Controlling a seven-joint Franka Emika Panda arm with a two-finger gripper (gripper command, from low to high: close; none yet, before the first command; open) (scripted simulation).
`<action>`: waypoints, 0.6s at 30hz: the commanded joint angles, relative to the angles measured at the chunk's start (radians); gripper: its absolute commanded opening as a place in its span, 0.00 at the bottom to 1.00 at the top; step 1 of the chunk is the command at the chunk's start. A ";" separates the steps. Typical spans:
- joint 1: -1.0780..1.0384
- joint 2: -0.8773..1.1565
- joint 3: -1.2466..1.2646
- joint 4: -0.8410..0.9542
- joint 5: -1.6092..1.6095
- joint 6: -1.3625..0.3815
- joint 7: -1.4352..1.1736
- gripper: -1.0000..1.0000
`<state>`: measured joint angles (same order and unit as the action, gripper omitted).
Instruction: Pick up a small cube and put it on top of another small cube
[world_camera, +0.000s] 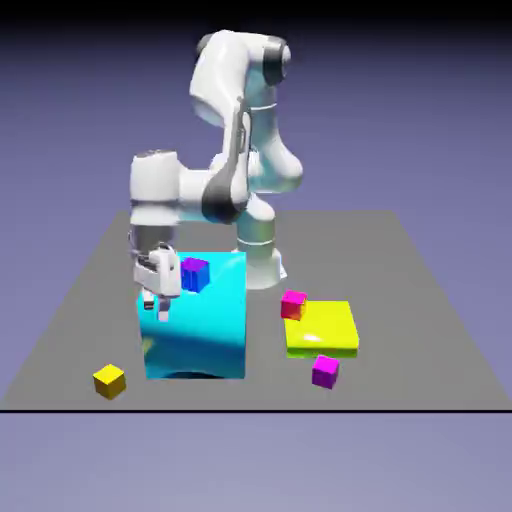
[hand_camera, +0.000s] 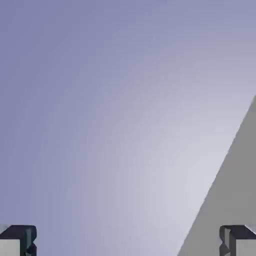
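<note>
The small yellow cube (world_camera: 109, 381) rests on the grey table near the front, at the exterior view's left. My gripper (world_camera: 160, 308) hangs above and to the right of it, against the left upper edge of the big cyan block (world_camera: 196, 318). In the hand view my gripper (hand_camera: 128, 245) is open: the two fingertips (hand_camera: 18, 241) stand far apart with only backdrop between them. No cube shows in the hand view. A small blue cube (world_camera: 195, 274) sits on top of the cyan block, just right of the hand.
A flat yellow-green slab (world_camera: 322, 330) lies right of the cyan block. One magenta cube (world_camera: 293, 304) sits at its back left corner and another (world_camera: 325, 371) in front of it. The hand view shows a strip of grey table (hand_camera: 235, 200) at the right.
</note>
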<state>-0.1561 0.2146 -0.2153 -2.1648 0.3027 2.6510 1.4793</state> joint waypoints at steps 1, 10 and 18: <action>-0.012 0.036 -0.008 0.030 0.014 -0.017 0.036 0.50; -0.259 0.351 0.031 0.244 0.179 -0.185 0.380 0.50; -0.548 0.287 0.269 0.108 0.234 -0.195 0.392 0.50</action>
<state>-0.7044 0.5016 0.0536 -2.0566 0.5365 2.4560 1.8715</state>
